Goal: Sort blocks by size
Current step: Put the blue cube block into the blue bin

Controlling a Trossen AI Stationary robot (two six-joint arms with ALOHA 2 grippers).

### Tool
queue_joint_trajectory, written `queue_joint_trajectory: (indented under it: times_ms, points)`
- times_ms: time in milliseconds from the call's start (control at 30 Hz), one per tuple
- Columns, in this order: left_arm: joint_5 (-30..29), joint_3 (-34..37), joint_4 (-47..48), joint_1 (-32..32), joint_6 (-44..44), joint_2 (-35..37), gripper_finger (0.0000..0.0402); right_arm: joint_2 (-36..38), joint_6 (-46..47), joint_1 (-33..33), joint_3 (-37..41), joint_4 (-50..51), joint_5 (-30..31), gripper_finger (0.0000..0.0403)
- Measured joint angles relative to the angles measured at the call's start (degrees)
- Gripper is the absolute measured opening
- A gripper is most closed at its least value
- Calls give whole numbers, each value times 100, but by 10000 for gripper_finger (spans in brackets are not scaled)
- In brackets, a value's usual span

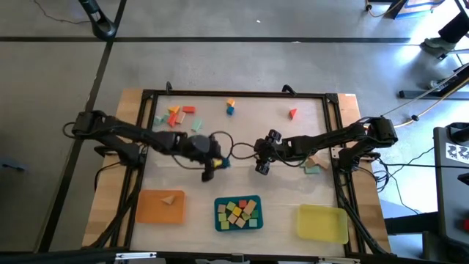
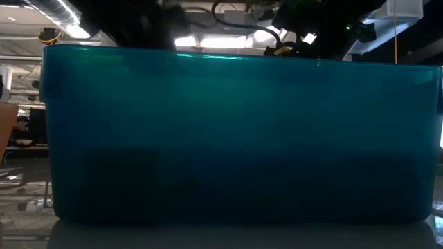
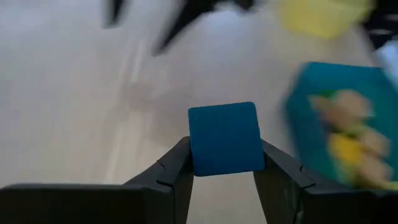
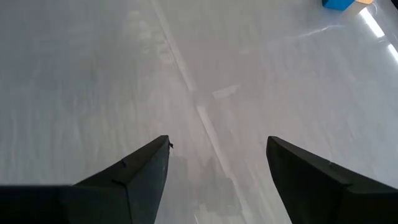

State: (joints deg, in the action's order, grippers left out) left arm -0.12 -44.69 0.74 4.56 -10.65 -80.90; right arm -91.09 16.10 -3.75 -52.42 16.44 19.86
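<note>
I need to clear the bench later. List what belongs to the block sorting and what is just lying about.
Belongs to the job:
- blue block held in the left gripper
- loose blocks at the table's far side
- teal tray holding sorted blocks
- orange tray
- yellow tray
- right gripper, open and empty

Just lying about:
- cables on the floor

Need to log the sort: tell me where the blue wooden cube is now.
The blue wooden cube sits clamped in the left pincer, near the table's middle in the high view, just beyond the teal tray of blocks.
</note>
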Motion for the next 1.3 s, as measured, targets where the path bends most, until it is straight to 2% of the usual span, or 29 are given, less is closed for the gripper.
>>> queue_joint_trajectory:
  times_ms: [300, 567, 700, 867, 1167, 1300]
  points:
    - [4, 0, -888, 1349, -632, -189, 130, 0, 7, 0, 0, -1, -103, 266]
    - [69, -499, -1022, 1994, -917, -771, 130, 0, 7, 0, 0, -26, -107, 266]
    - [547, -854, -633, 1966, -888, -1153, 130, 0, 6, 0, 0, -18, -105, 266]
    - [928, -889, -615, 1726, -912, -1225, 135, 0, 4, 0, 0, -16, -105, 266]
    - [1242, -887, -581, 1534, -879, -1227, 202, 0, -7, 0, 0, -6, -105, 266]
    - [1269, -897, -218, 1410, -674, -1119, 210, 0, -11, 0, 0, -5, -39, 266]
